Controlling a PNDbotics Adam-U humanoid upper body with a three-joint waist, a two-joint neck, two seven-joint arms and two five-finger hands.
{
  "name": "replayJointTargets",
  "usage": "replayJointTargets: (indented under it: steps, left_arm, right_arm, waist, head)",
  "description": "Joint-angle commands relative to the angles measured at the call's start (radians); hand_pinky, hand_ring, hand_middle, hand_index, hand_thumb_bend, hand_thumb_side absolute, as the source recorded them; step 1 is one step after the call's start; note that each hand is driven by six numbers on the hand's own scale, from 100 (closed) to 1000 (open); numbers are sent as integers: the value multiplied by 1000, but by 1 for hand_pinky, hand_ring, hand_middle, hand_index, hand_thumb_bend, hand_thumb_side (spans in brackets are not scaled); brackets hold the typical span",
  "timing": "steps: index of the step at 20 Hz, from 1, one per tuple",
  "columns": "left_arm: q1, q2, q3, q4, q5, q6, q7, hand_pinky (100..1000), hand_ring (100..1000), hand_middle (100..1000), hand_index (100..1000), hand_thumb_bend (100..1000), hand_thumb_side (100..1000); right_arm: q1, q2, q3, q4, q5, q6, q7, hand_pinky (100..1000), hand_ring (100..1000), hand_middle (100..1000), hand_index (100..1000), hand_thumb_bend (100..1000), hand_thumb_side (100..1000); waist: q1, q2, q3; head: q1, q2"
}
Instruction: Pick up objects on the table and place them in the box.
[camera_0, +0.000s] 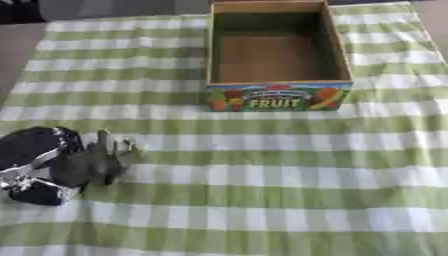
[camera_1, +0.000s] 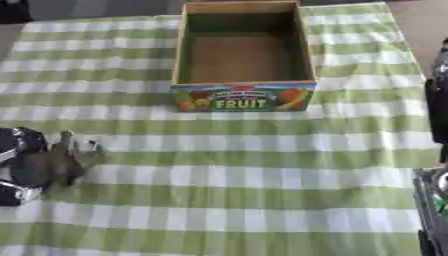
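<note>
Cardboard is making up the open rectangular fruit box (camera_0: 278, 60), which is sitting near the far edge of the green-and-white checked tablecloth (camera_0: 262, 165); in the left eye view its brown floor is showing bare, with nothing lying inside, and its front panel is carrying the word FRUIT among printed fruit pictures. Nearer, at the left side, the robot's black-and-silver left hand (camera_0: 87, 162) is resting low over the cloth, well apart from the box, its fingers holding a grey toy animal; no loose object is showing on the cloth in this view. In the right eye view the same box is standing with its inside likewise bare, and a dark strip of the robot's right arm (camera_1: 435, 150) is running down the right edge, but whether the right hand is released or clenched I cannot tell.
</note>
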Motion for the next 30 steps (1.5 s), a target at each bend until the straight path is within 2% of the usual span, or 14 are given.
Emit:
replayJointTargets:
  steps: [1,5,12,17,21,30]
  left_arm:
    - [-10,27,45,-49,27,5,10,667,634,597,587,100,252]
    - [-18,34,76,-90,43,4,20,663,637,602,594,100,258]
    - [-61,34,93,-100,59,1,36,650,633,607,575,100,276]
    - [-197,-13,104,-80,94,1,64,630,626,617,553,100,285]
    - [-325,-71,96,-38,92,-11,69,628,626,615,544,100,289]
    - [-550,-216,67,150,13,-90,82,632,632,618,543,100,301]
  right_arm:
    - [-6,-6,0,-18,-5,0,3,818,658,642,799,100,632]
    - [-4,-7,1,-18,-6,1,4,818,658,642,799,100,632]
    - [-9,-12,-3,-18,-4,-2,0,819,659,642,800,100,635]
    - [-14,-14,-3,-18,-4,-5,0,819,660,641,800,100,636]
    - [-19,-17,-2,-18,-2,-10,0,819,661,642,800,100,637]
    - [-42,-25,5,-18,1,-33,2,818,661,643,800,100,640]
  waist:
    - [0,-17,4]
    - [1,-17,7]
    - [2,-17,5]
    - [3,-19,0]
    - [4,-24,-10]
    - [10,-35,-60]
  head:
    - [-4,-13]
    - [-16,-10]
    - [-31,-14]
    - [-37,-16]
    - [-41,-4]
    - [-30,-5]
